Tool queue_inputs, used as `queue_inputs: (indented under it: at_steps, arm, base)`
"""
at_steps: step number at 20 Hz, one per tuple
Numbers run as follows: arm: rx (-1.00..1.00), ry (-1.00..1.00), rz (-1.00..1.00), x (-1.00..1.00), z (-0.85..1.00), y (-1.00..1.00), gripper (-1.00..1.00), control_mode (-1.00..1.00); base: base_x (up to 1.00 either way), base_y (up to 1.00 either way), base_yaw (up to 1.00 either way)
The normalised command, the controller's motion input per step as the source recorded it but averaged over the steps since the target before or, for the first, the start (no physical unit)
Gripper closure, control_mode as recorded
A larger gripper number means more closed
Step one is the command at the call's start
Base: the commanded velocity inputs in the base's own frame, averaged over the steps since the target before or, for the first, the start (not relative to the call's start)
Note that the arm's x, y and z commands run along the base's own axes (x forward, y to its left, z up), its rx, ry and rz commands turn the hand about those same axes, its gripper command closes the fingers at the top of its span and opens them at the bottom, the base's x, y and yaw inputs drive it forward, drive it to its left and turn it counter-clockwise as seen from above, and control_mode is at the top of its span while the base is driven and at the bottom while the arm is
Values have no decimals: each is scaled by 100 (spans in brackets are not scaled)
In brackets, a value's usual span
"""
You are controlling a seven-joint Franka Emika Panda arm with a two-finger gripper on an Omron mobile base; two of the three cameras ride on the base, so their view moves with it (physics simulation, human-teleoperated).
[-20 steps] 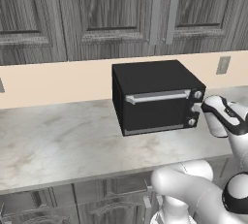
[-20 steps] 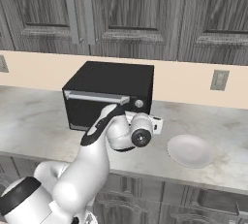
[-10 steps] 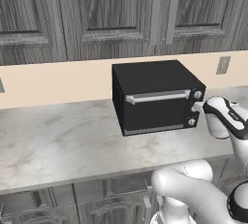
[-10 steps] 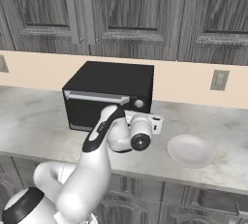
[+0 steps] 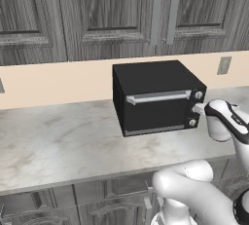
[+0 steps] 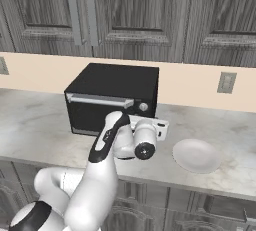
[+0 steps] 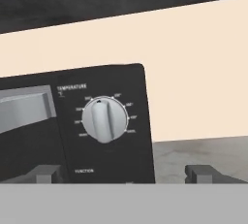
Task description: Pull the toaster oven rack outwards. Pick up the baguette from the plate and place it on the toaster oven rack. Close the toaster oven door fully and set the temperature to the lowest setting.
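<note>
In the left base view, one toaster oven (image 5: 155, 97) is seen on the marble table (image 5: 58, 136), its door (image 5: 155, 109) shut, at 12 o'clock of the arm. In the right base view, one bare plate (image 6: 196, 155) lies at 3 o'clock of the oven, below wooden cabinets (image 6: 150, 15). In the hand view, one temperature knob (image 7: 104, 119) is faced; the tool (image 7: 123, 173) is spread wide, nothing gripped.

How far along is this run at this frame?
Door shut: the toaster oven door is up and the plate is bare, so the baguette is presumably inside, unseen. In hand: the open gripper faces the temperature knob, not gripping. Left: turning it to lowest.
</note>
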Motion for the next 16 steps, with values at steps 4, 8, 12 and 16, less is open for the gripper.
queue_inputs:
  at_steps: [4,8,12,16]
  arm:
    - [0,-4,0,0,0,0,-100,-100]
    - [0,-2,0,0,0,0,-100,-100]
    - [0,-1,0,3,0,0,-100,-100]
    - [0,0,0,10,0,0,-100,-100]
  base:
    - [0,0,0]
    - [0,0,0]
    - [0,0,0]
    - [0,0,0]
